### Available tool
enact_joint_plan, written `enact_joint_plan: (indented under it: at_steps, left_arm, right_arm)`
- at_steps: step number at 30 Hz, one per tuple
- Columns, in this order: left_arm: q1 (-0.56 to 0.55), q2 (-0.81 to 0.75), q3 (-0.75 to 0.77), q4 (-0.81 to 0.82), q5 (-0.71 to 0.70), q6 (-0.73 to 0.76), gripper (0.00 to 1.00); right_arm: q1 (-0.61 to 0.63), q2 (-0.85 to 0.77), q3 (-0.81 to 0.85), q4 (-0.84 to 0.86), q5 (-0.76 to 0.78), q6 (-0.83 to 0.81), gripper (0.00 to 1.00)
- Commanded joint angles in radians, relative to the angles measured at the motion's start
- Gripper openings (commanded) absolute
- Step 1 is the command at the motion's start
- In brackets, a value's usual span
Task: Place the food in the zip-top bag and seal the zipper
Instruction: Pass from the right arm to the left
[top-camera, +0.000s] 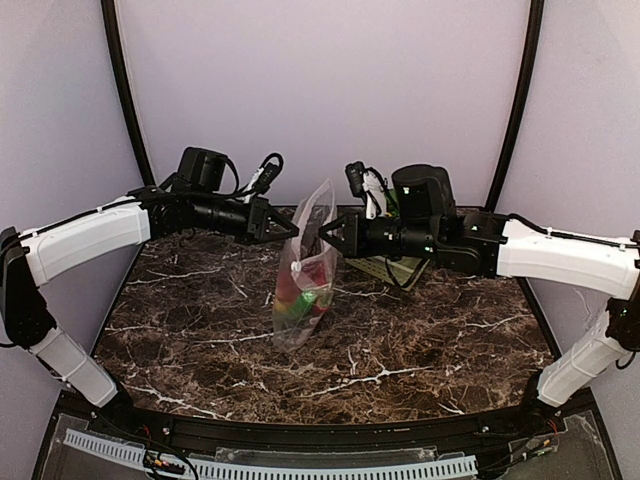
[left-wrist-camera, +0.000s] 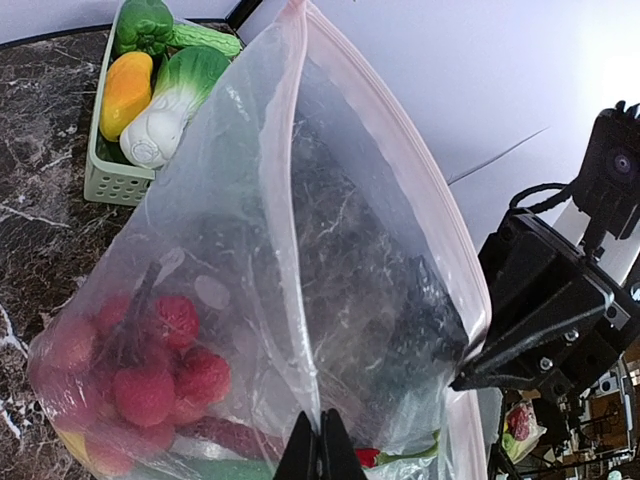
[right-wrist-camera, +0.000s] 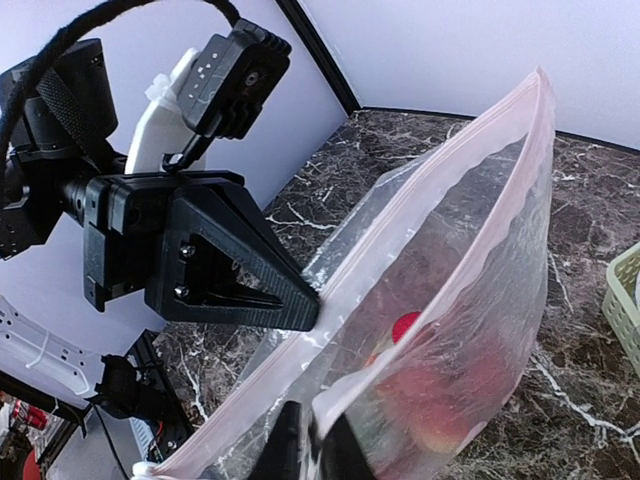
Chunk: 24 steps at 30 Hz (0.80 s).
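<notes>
Left hand (top-camera: 290, 232) and right hand (top-camera: 326, 237) each pinch an opposite lip of the bag (top-camera: 305, 290), which hangs between them over the tabletop (top-camera: 430, 345) with its mouth gaping. The zipper (left-wrist-camera: 400, 150) runs steeply up from both pinches. A tomato cluster (left-wrist-camera: 150, 370) sits inside. The pepper (left-wrist-camera: 145, 25), bok choy (left-wrist-camera: 175, 100) and cucumber (left-wrist-camera: 205, 38) lie in the basket (left-wrist-camera: 110, 185) behind the bag, nearer the right arm. From above that arm mostly hides the basket, and whether the bag's bottom touches down is unclear.
</notes>
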Motion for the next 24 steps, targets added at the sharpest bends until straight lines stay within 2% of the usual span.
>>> enact_joint_plan:
  at_steps: [1,5,8,10,15,24]
  left_arm:
    - [0.019,-0.035,0.017,0.025,0.028,0.030,0.01]
    - [0.074,-0.051,-0.019,0.046,0.090,0.029,0.01]
    - [0.101,-0.071,-0.044,0.053,0.129,0.065,0.01]
    - [0.114,-0.091,-0.059,0.056,0.140,0.097,0.01]
    - [0.127,-0.139,-0.099,0.076,0.161,0.166,0.01]
    - [0.151,-0.189,-0.186,0.169,0.170,0.192,0.01]
  right_arm:
    - [0.009,-0.042,0.012,-0.066,0.114,-0.020,0.26]
    - [0.004,-0.102,0.007,-0.157,0.229,-0.048,0.54]
    - [-0.011,-0.144,-0.001,-0.210,0.287,-0.063,0.70]
    - [-0.036,-0.157,0.001,-0.250,0.304,-0.067,0.77]
    - [-0.131,-0.098,0.061,-0.374,0.307,-0.087,0.88]
    - [-0.361,0.098,0.158,-0.411,0.286,-0.127,0.91]
